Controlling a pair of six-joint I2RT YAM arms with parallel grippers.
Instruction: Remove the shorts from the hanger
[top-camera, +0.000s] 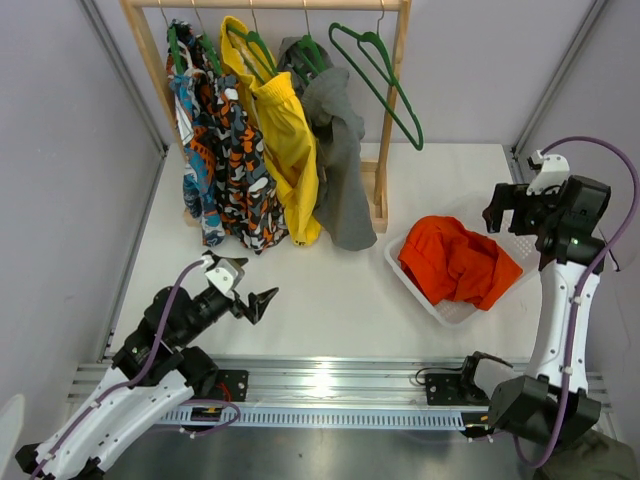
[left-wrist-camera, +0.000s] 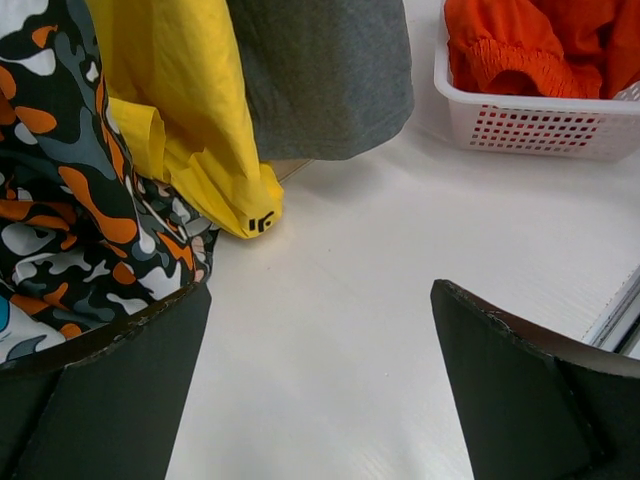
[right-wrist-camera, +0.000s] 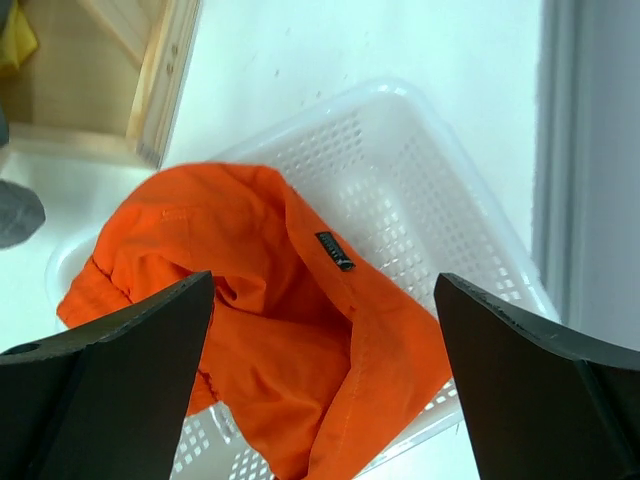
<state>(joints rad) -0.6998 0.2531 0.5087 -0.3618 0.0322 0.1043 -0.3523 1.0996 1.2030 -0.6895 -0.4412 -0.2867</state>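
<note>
The orange-red shorts (top-camera: 455, 262) lie crumpled in the white basket (top-camera: 440, 310) at the right, one edge draped over its rim. In the right wrist view the shorts (right-wrist-camera: 270, 340) show a small dark label patch (right-wrist-camera: 334, 251). The bare green hanger (top-camera: 385, 85) hangs at the right end of the wooden rack (top-camera: 395, 110). My right gripper (top-camera: 510, 215) is open and empty, held above the basket's right side, apart from the shorts (right-wrist-camera: 325, 350). My left gripper (top-camera: 262, 303) is open and empty, high over the table (left-wrist-camera: 320, 400) in front of the rack.
Patterned shorts (top-camera: 225, 150), yellow shorts (top-camera: 285, 130) and a grey garment (top-camera: 340, 160) hang on green hangers on the rack. Their hems show in the left wrist view (left-wrist-camera: 200, 150). A metal rail (top-camera: 330, 385) runs along the near edge. Grey walls close in both sides.
</note>
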